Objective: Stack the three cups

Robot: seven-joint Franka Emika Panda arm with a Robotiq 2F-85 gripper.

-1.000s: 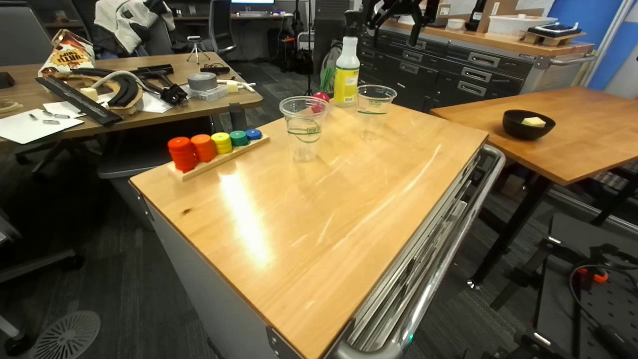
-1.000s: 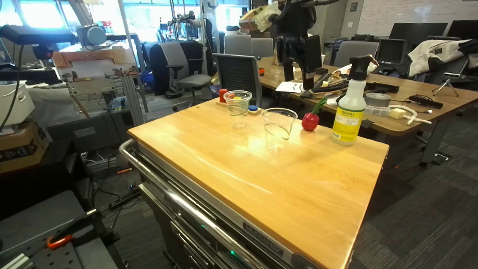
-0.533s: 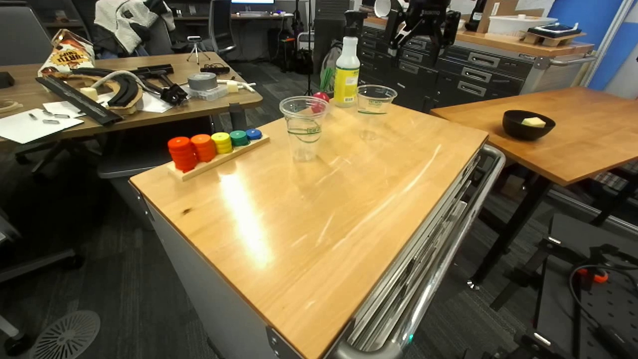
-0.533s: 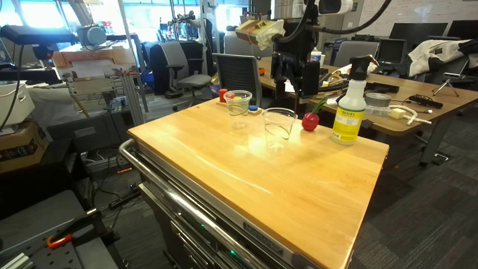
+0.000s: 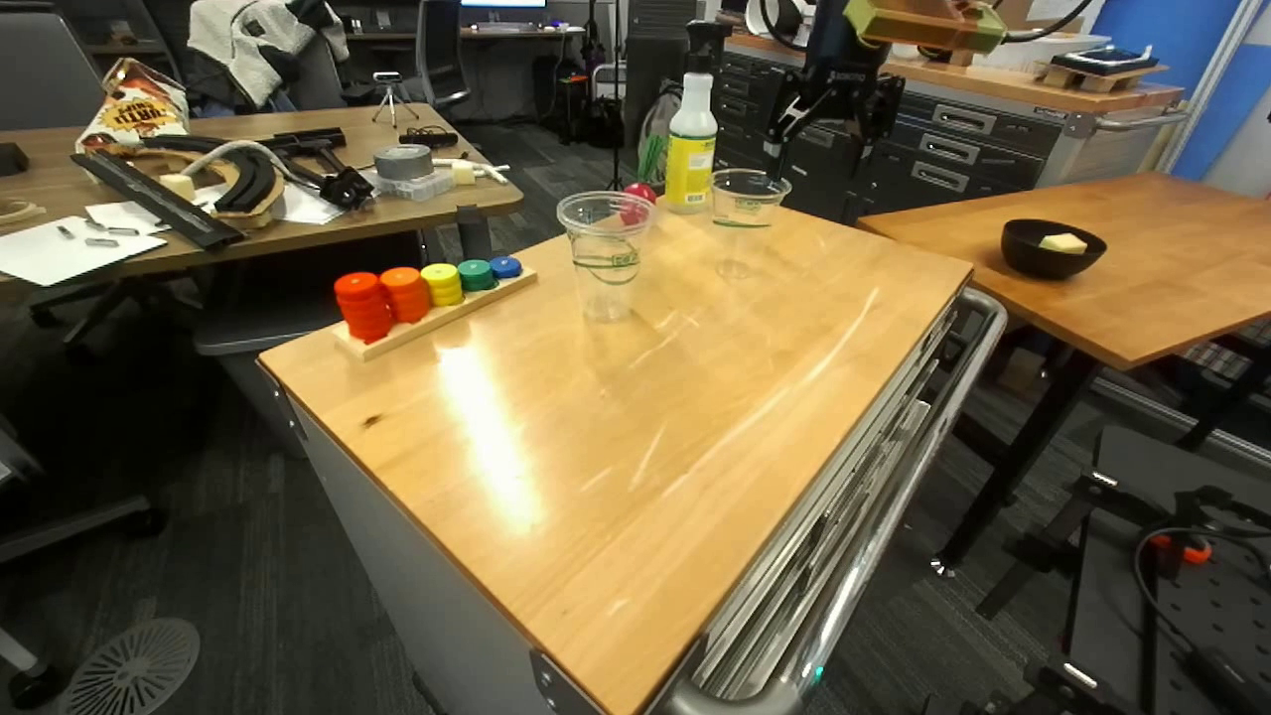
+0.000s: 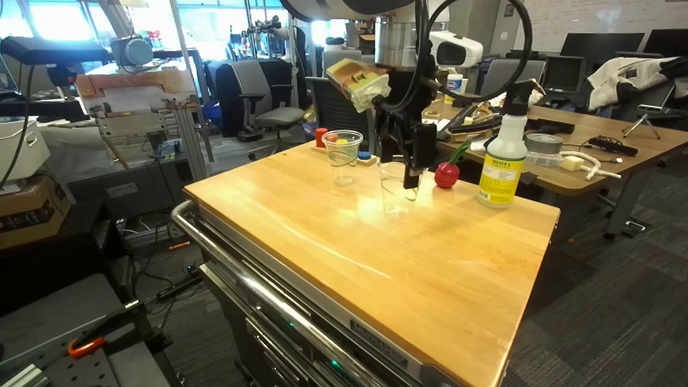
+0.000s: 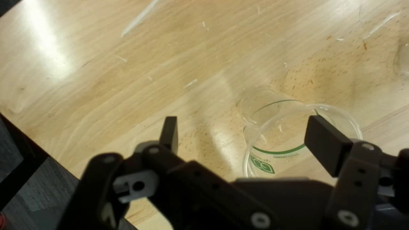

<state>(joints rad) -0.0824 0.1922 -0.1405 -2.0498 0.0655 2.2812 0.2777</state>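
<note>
Above the light-brown wooden desk (image 5: pixel 616 417), the black two-fingered gripper (image 7: pixel 244 137) is spread, pinching nothing; right of centre in the wrist frame, one finger (image 7: pixel 324 143) overlaps the mouth of an upright, clear, tapering plastic cup (image 7: pixel 281 137), the likely target. A matching clear cup (image 6: pixel 344 156) stands apart, upper centre of an exterior view; a third cannot be made out. Shifting toward the wrist frame's right should centre the target between the fingers; then descend straight and squeeze gently, as thin plastic may buckle.
</note>
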